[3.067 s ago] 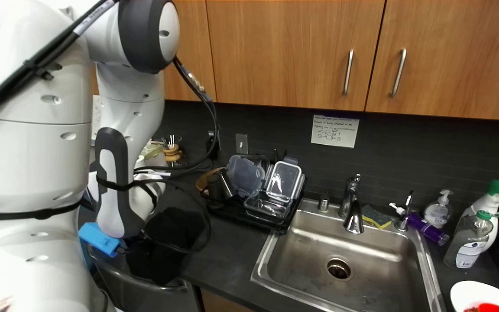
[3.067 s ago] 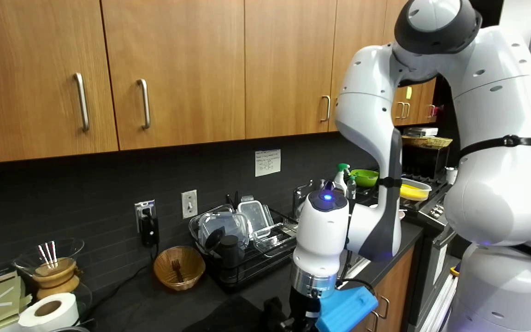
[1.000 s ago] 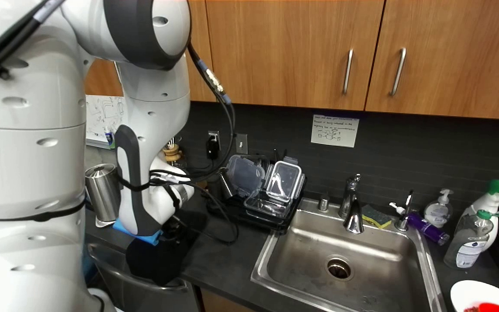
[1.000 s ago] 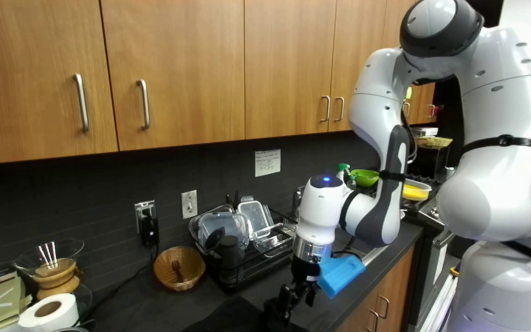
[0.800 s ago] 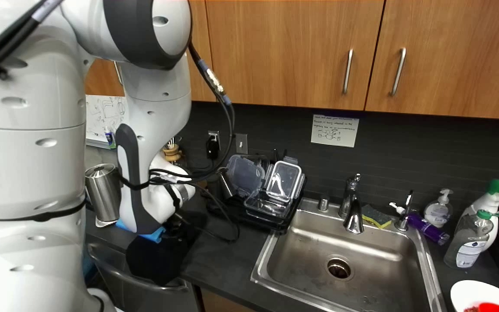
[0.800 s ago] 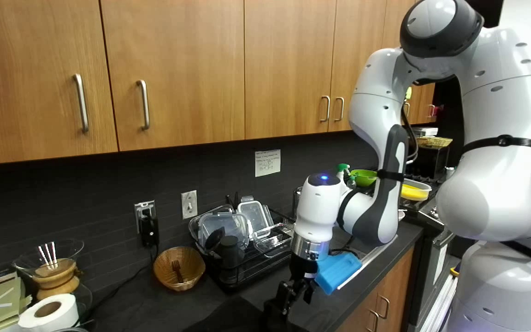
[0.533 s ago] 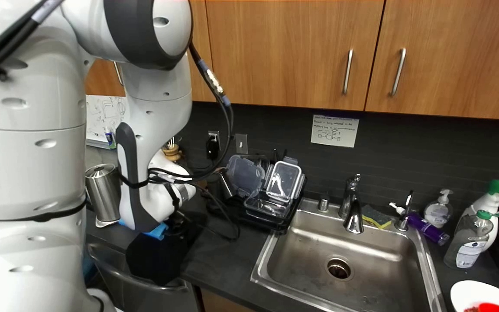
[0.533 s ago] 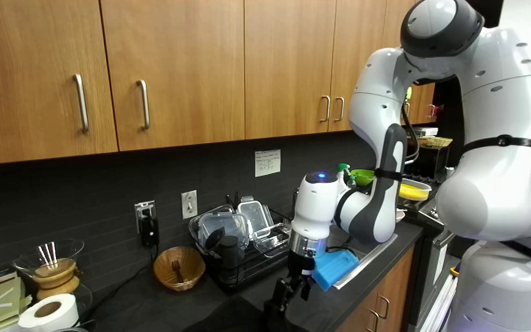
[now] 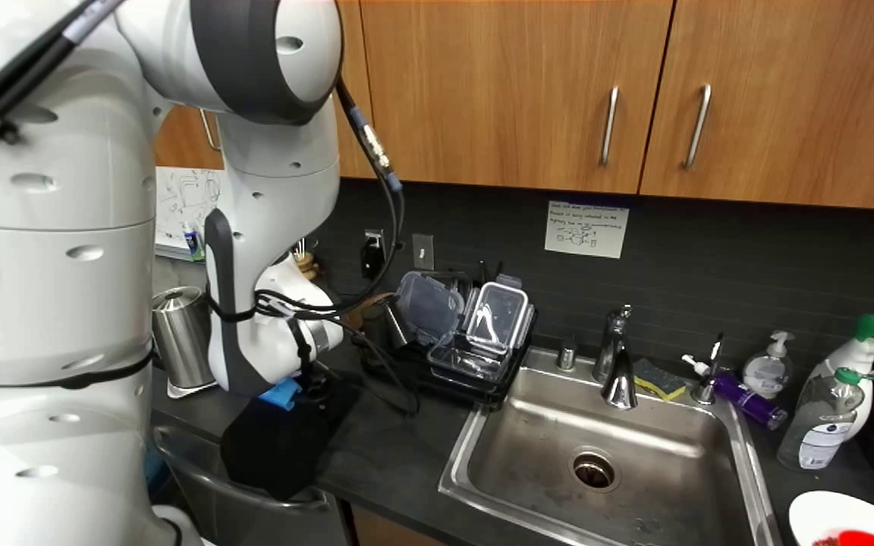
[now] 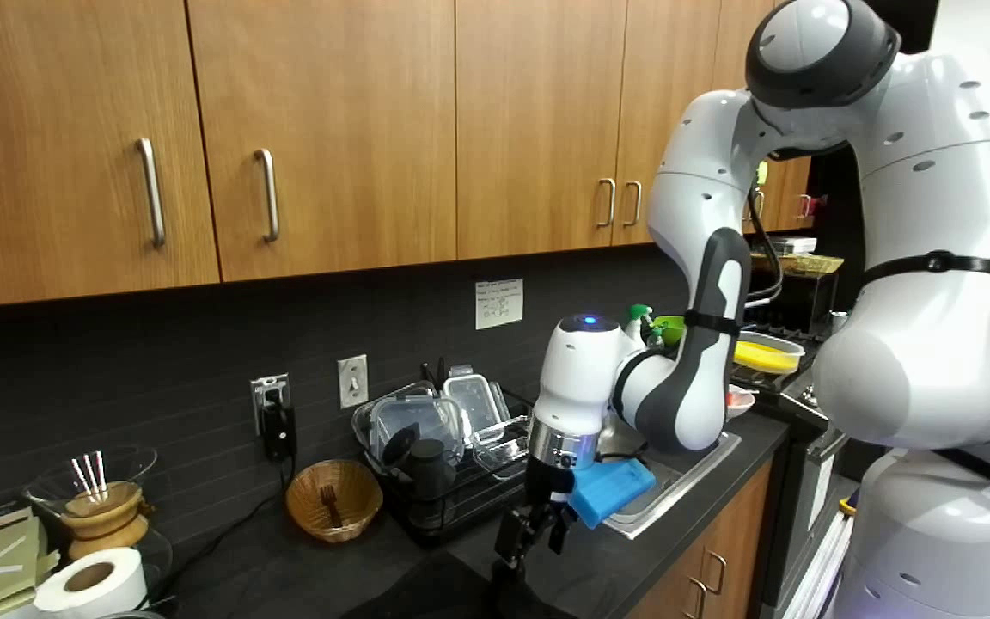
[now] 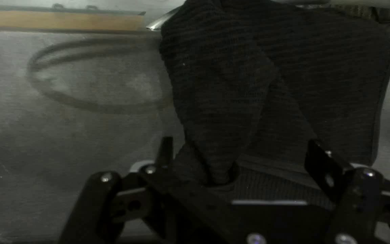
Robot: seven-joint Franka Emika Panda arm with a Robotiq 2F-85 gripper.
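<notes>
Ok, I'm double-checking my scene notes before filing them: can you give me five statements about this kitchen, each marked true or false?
The gripper is shut on the black cloth. False: the gripper stands open and the black cloth is not clamped.
A fork is in the wicker basket. True.
The sponge lies at the bottom of the sink. False: the sponge is at the sink's back edge, beside the faucet.
A note is on the dark wall below the wooden cabinets. True.
The spray bottle has a red head. False: the spray bottle's head is green.
</notes>
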